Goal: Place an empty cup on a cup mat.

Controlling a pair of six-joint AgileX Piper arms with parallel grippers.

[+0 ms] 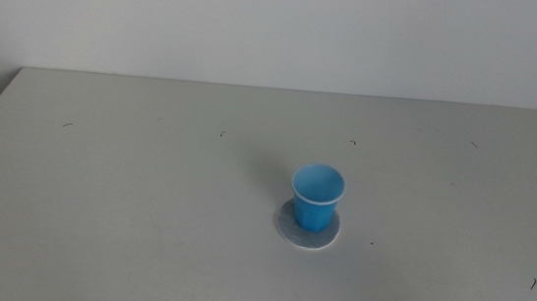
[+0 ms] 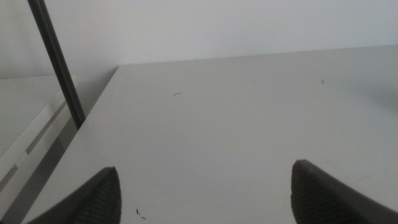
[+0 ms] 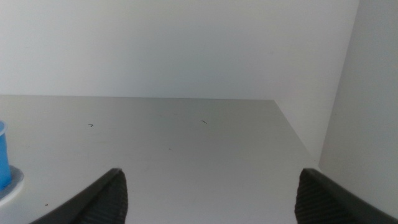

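Left gripper (image 2: 205, 193) parked off the counter's (image 1: 146, 188) 7 o'clock corner, fingers wide, empty. Small bright blue tapered cup (image 1: 317, 197) stands upright on the thin round mottled grey cup mat (image 1: 307, 228), right of counter centre, seated toward the mat's 1 o'clock edge. Placement looks done. Right gripper (image 3: 208, 196) fingers wide, empty — out of the middle view, cup well clear of it.

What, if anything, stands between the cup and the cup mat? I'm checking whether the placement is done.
Nothing visible: the cup stands upright on the cup mat. Both grippers, left and right, are open and well away.
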